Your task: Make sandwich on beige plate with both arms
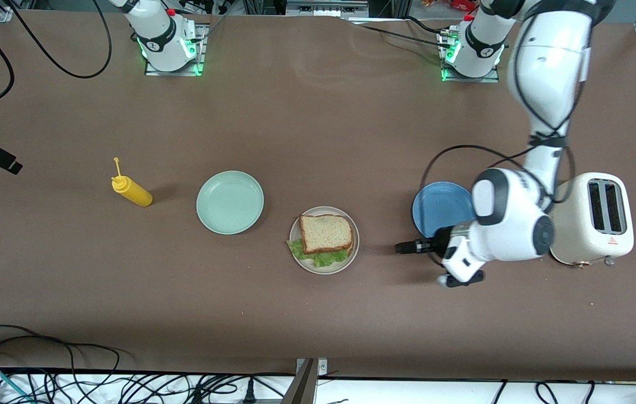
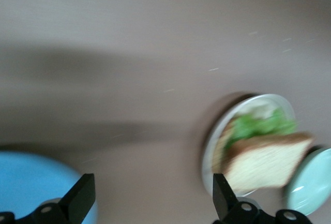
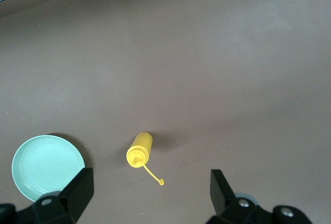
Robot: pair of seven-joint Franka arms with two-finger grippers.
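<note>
Bread on the sandwich [image 1: 326, 234] is looking soft and light, sitting finished on the beige plate [image 1: 351, 254]; edge grips suit it. Left claw [image 2: 150, 203] is hovering wide open, empty, just beside the blue plate [image 1: 435, 206]; right claw [image 3: 147, 198] is gaping empty above the mustard bottle [image 3: 139, 149].

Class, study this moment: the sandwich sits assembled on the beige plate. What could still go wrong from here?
1. The lettuce hangs over the beige plate rim; it might slide onto the table.
2. The open left pincer sits low over the blue plate edge; a careless move could knock it.
3. The top bread slice sits askew and may slip.
</note>
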